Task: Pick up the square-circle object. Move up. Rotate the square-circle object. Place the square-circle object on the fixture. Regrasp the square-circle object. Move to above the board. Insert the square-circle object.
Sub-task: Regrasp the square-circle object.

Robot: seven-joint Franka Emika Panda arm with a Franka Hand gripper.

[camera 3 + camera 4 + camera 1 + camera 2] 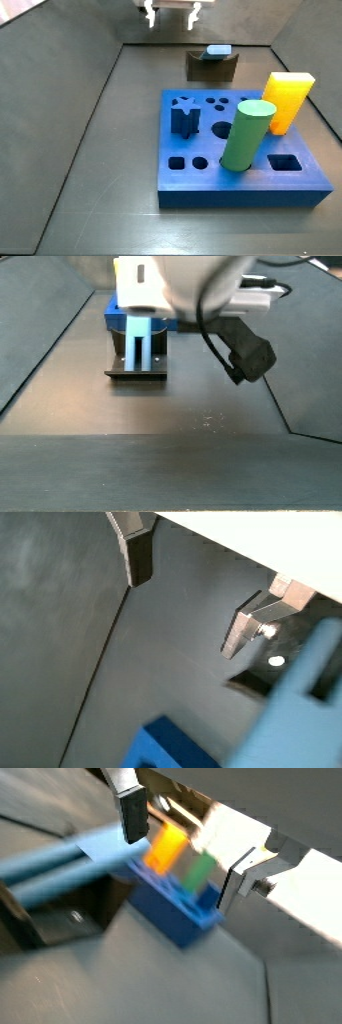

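The square-circle object, a light blue piece with two long prongs, lies across the notch of the dark fixture. In a side view only its end shows on top of the fixture. My gripper hangs high above the floor, behind and left of the fixture in that view. It is open, with nothing between its fingers. In a wrist view the piece and fixture lie off to one side of the open jaws. The blue board sits in front of the fixture.
A tall green cylinder and a yellow rectangular block stand in the board's holes. Dark walls enclose the grey floor on the left and at the back.
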